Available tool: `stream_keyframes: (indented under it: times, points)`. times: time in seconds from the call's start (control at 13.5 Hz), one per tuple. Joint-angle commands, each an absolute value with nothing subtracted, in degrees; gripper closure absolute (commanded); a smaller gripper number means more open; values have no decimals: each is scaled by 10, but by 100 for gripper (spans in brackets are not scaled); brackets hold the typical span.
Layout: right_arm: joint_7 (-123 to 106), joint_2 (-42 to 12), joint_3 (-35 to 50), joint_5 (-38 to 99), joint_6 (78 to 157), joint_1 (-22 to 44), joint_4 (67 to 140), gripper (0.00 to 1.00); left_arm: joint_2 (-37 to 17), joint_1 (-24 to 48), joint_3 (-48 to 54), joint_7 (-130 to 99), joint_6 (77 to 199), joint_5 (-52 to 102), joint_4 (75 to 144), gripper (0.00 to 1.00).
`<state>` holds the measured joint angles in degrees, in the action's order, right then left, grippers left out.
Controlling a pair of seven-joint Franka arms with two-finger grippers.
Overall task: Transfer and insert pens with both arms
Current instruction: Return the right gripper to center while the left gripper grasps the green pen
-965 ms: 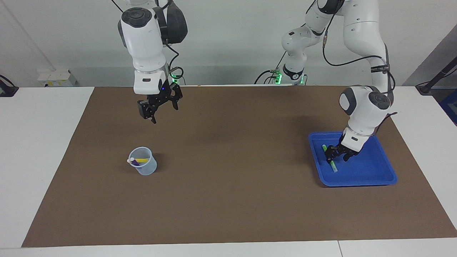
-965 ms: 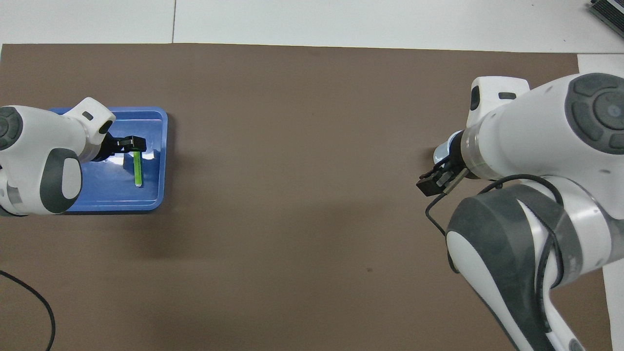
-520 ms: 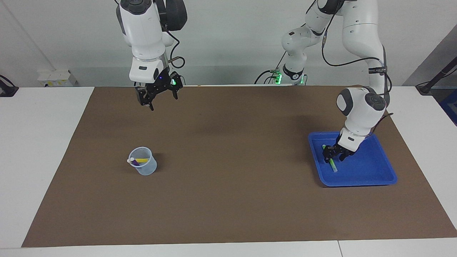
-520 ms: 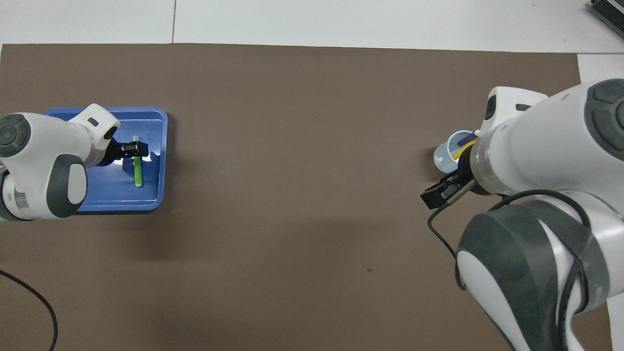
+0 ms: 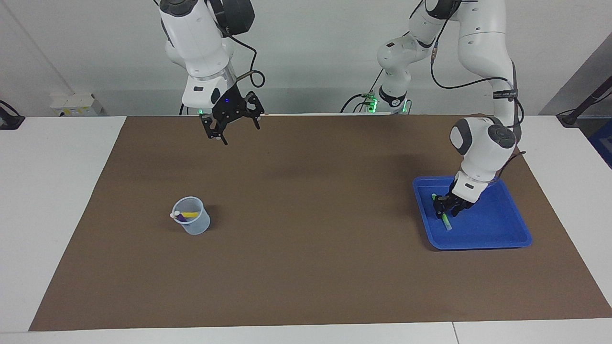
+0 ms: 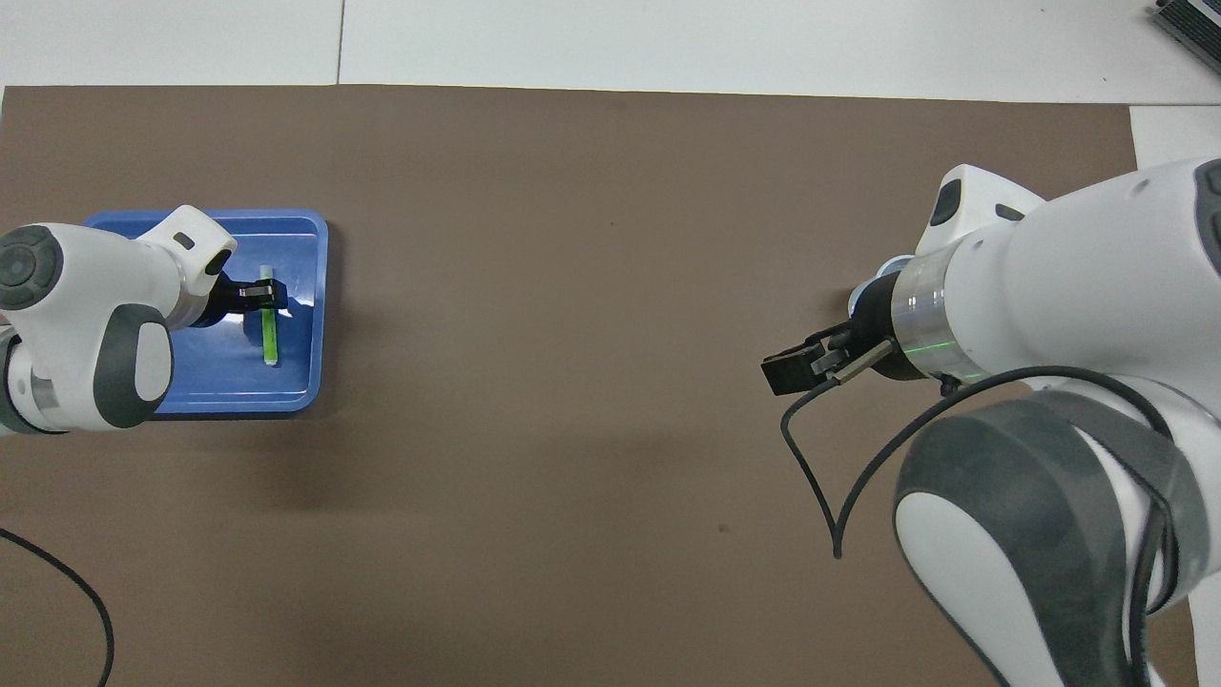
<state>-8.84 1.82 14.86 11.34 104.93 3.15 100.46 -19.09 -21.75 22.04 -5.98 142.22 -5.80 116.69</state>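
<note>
With the yellow and purple pens (image 5: 185, 215) already in the cup (image 5: 192, 222), the left gripper (image 5: 447, 209) is down in the blue tray (image 5: 497, 229) with its jaws around the green pen (image 5: 445, 220), not visibly clamped, so next comes a firm pinch and straight lift, while the right gripper (image 5: 235, 125) moves, jaws apart, above the mat.

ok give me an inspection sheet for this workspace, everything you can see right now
Surface: brown mat on white table.
Job's things: light green marker pen lying in blue plastic tray; purple pen and yellow pen in translucent cup.
Clutter: nothing seen.
Grippers: left gripper down at the green pen; right gripper open, raised, moving.
Cables: black cables hanging from the arms.
Surroundings: pale wall.
</note>
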Motion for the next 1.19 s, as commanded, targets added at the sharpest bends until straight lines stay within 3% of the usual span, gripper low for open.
stream_keyframes:
  times: [0.0, 0.67, 1.04, 1.11]
  points:
    - [-26, 27, 153, 162, 1094, 46, 1034, 0, -190, -221, 222, -62, 1441, -71, 1179, 42]
    - [210, 11, 154, 297, 1207, 111, 1072, 0, -193, -220, 222, -62, 1453, -71, 1180, 50]
    - [288, -1, 154, 342, 1269, 139, 1099, 0, -193, -221, 222, -61, 1459, -71, 1186, 73]
    - [296, -2, 154, 360, 1272, 141, 1100, 0, -193, -221, 222, -60, 1458, -71, 1187, 82]
